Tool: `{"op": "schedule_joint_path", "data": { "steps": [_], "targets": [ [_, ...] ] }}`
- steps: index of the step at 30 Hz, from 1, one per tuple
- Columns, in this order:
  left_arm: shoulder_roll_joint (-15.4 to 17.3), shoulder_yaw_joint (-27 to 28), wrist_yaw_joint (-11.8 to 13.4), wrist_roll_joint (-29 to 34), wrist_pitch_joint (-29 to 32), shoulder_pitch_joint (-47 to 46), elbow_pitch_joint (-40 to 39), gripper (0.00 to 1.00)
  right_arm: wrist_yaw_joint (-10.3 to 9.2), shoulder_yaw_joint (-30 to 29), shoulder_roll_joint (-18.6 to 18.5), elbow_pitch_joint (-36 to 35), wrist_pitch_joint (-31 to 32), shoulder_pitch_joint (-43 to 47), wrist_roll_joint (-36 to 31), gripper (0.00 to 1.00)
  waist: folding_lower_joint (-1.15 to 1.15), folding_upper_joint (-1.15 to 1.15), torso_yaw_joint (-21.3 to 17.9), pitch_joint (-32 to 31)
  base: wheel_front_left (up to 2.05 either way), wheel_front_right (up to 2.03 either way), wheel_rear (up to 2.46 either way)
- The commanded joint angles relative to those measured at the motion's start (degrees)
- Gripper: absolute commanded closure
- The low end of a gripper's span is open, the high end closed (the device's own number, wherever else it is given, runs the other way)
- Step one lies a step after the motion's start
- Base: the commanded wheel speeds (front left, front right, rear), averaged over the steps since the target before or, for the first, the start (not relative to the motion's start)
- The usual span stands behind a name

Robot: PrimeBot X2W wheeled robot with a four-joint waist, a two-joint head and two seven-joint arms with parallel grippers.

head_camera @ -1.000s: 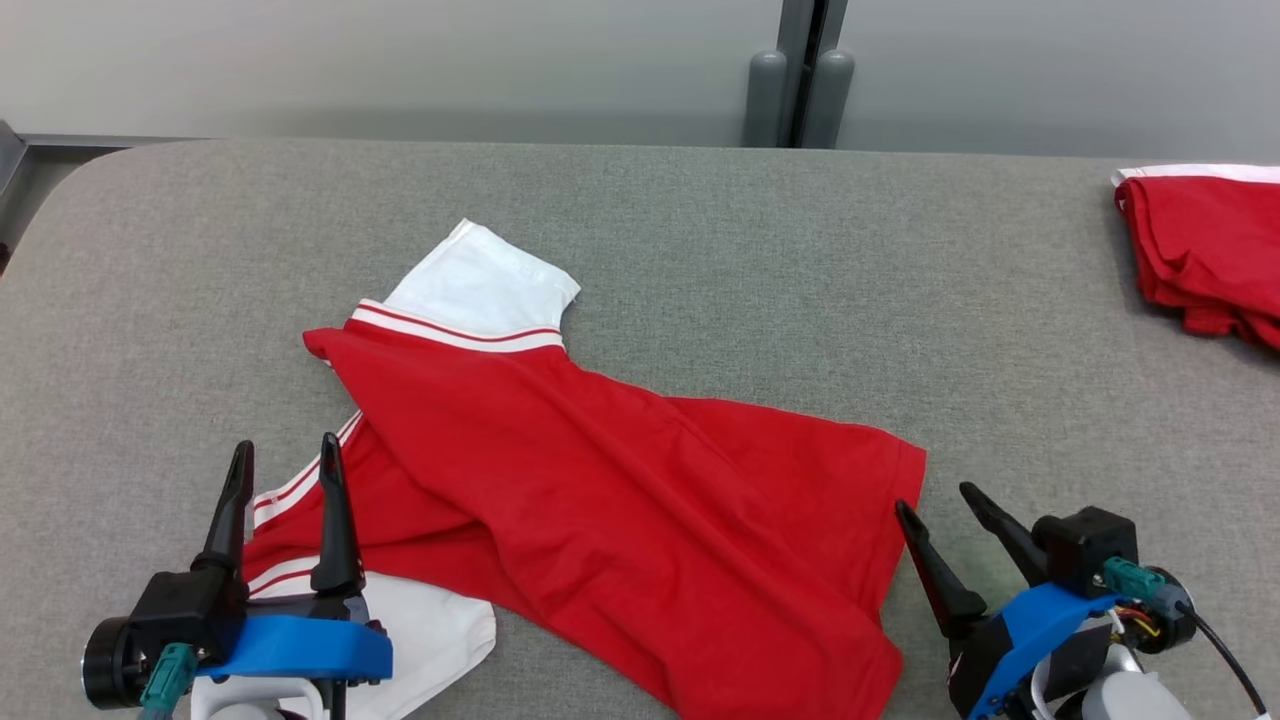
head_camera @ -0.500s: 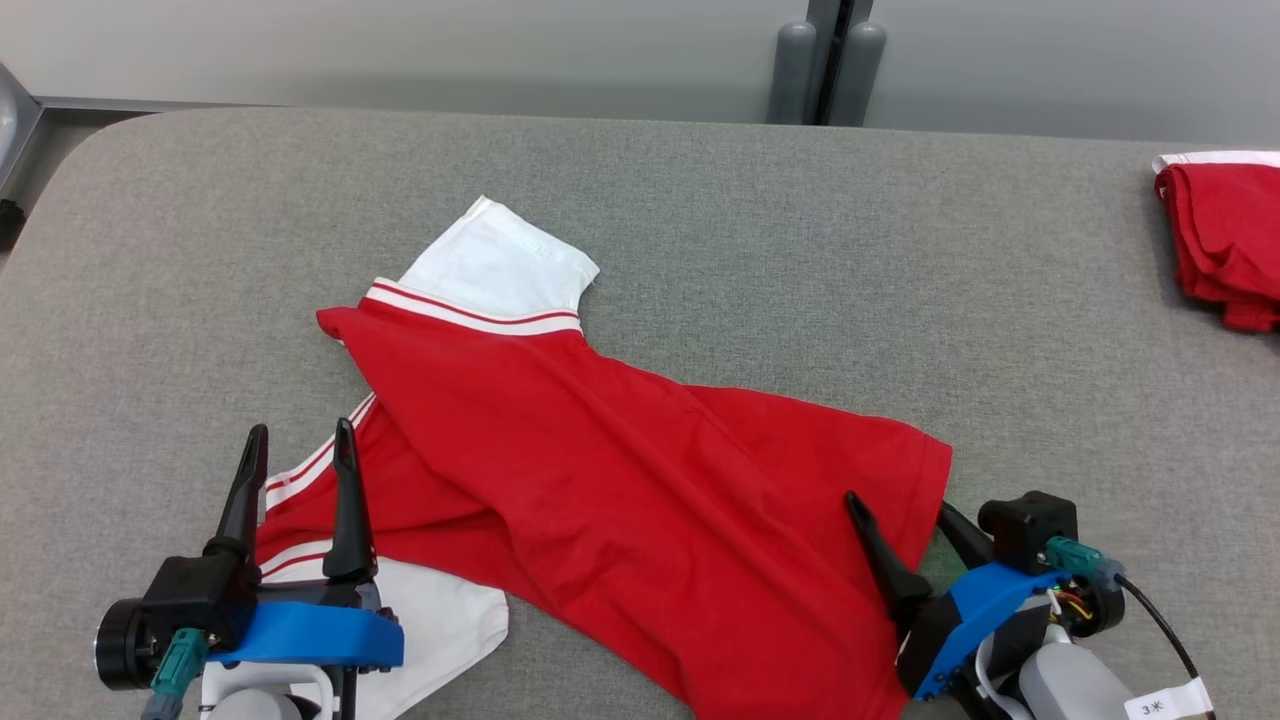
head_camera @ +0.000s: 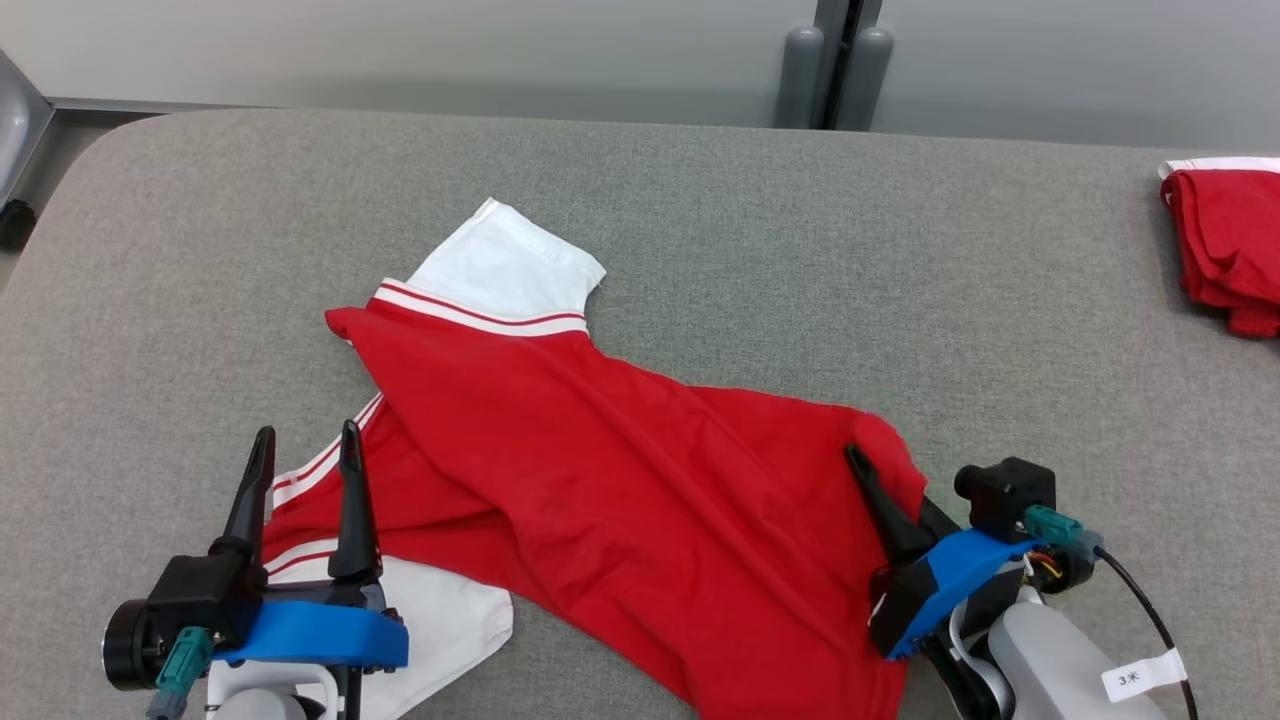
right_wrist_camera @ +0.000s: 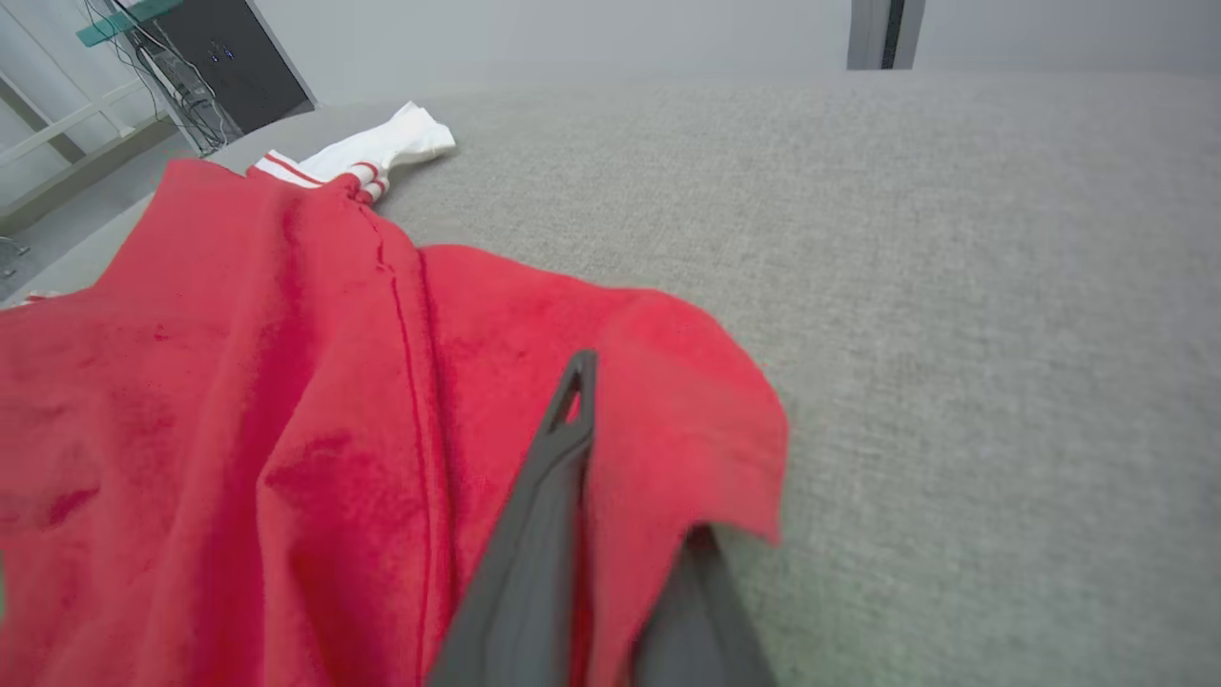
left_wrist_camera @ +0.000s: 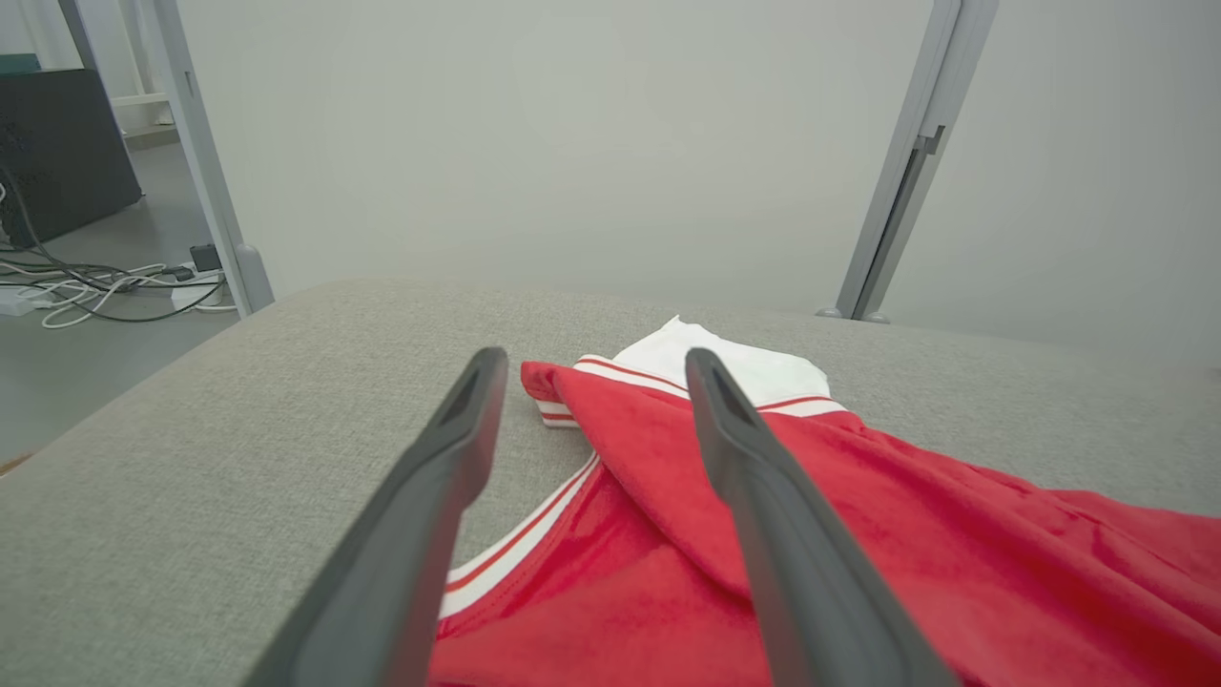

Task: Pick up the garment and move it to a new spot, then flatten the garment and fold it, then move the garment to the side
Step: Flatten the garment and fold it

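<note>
The garment (head_camera: 600,470) is a red shirt with white sleeves, lying crumpled and slantwise on the grey table (head_camera: 700,200). One white sleeve (head_camera: 505,265) points away from me, the other (head_camera: 450,620) lies by my left wrist. My right gripper (head_camera: 885,470) is shut on the shirt's right hem corner, one finger on top of the cloth and the other beneath it; the right wrist view shows that corner (right_wrist_camera: 687,382) lifted and draped over the fingers. My left gripper (head_camera: 305,432) stands open above the striped left part of the shirt (left_wrist_camera: 954,553), its fingers (left_wrist_camera: 448,458) apart and touching nothing.
A second red garment (head_camera: 1225,245) lies folded at the table's far right edge. Grey posts (head_camera: 835,60) stand behind the table against the wall. The table's rounded left corner (head_camera: 90,150) drops to a floor with cables (left_wrist_camera: 95,286).
My right gripper slid left over the hem corner and closed on it, bunching and lifting the cloth. The left gripper stayed open. The camera shifted slightly.
</note>
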Motion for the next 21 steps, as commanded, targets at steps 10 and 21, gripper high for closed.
{"op": "schedule_joint_path", "data": {
  "steps": [10,21],
  "targets": [
    [0.0,0.9,0.0,0.0,0.0,0.6,0.2,0.0,0.03,-1.6,-1.4,-10.4,-1.9,-0.9,-0.1,1.0,0.0,-0.01,-0.8,-1.8,0.0,0.0,0.0],
    [0.0,1.5,-0.4,0.3,0.0,2.2,0.5,0.0,0.03,-4.1,-1.5,-28.2,2.0,2.4,3.4,1.0,0.0,-0.01,-2.0,-4.8,0.0,0.0,0.0]
  ]
}}
